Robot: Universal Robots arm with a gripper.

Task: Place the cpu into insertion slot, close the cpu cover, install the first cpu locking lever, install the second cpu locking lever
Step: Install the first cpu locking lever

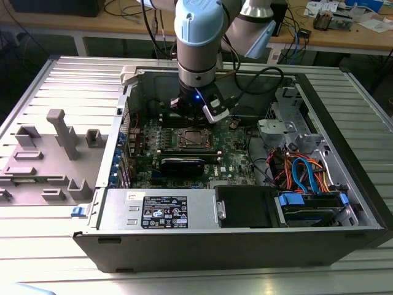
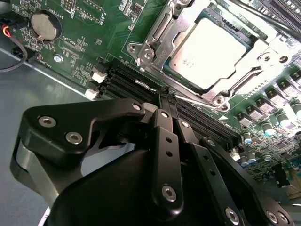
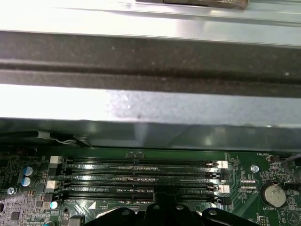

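Observation:
In the second wrist view the cpu (image 2: 211,44) lies flat in the insertion slot, its silver top showing. The cpu cover (image 2: 157,47) is folded down around it as a metal frame. A thin locking lever (image 2: 200,100) runs along the socket's side next to the black memory slots (image 2: 127,77). My gripper (image 2: 167,96) is shut, and its tips sit right at this lever. Whether the wire is pinched between them I cannot tell. In the exterior view the gripper (image 1: 196,114) hangs just behind the socket (image 1: 195,140) inside the open computer case.
The memory slots (image 3: 141,176) and a coin battery (image 3: 273,195) lie below the case's metal wall (image 3: 150,103). A black card (image 1: 182,163) stands in front of the socket. Cables and drive bays (image 1: 307,178) fill the exterior view's right. A grey fixture (image 1: 49,153) sits left of the case.

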